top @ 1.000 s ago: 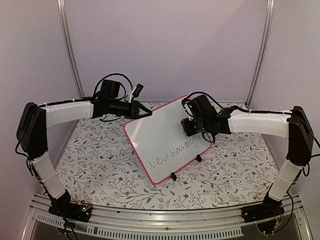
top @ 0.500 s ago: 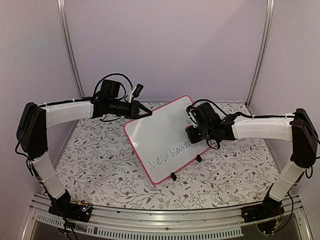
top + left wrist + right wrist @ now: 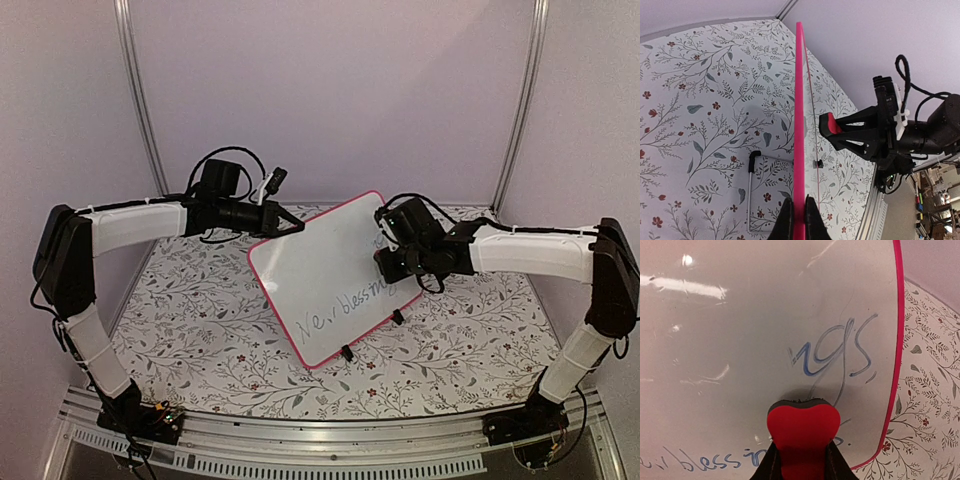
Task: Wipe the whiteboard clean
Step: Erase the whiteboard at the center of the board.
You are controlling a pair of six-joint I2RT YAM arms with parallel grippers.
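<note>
My left gripper [image 3: 799,225] pinches whiteboard [image 3: 320,260] rim; board tilted over table [image 3: 200,320] middle. My right gripper [image 3: 801,462] pinches red eraser [image 3: 802,430], pad right at board. Writing [image 3: 832,352] just past eraser, row running left along board's low edge. Right arm nearer.
</note>
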